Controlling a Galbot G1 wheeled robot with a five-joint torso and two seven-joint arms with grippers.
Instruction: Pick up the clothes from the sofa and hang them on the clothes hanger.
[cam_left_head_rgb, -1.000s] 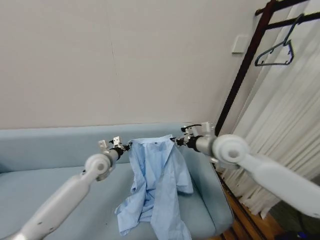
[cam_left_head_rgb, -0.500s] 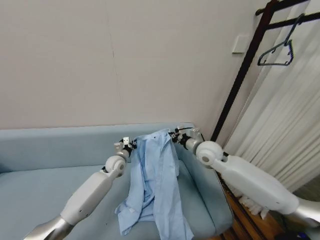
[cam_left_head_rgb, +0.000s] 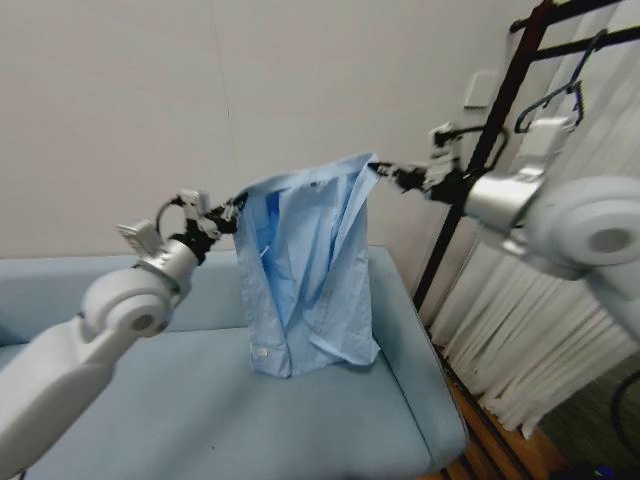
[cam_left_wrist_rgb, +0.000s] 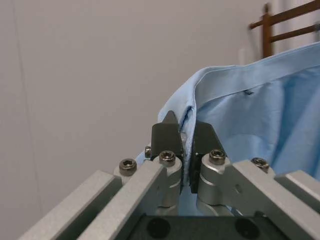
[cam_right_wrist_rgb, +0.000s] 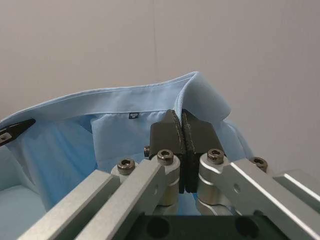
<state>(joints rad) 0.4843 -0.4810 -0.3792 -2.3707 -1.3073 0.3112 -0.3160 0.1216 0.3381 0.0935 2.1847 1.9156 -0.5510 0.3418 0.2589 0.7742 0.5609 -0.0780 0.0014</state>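
Above the sofa (cam_left_head_rgb: 150, 400), the shirt (cam_left_head_rgb: 305, 270) is pinched at its collar by the clamped jaws of left gripper (cam_left_head_rgb: 236, 206) and right gripper (cam_left_head_rgb: 383, 171) and could be dropped if pulled unevenly.

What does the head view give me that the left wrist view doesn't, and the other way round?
Head view: the shirt hangs spread between the left pincer and the right pincer, over the sofa, with the hanger up on the rack. Left wrist view: close up, the left pincer's fingers clamped on the fabric edge by the collar. Both: the blue shirt, the wall and the rack.
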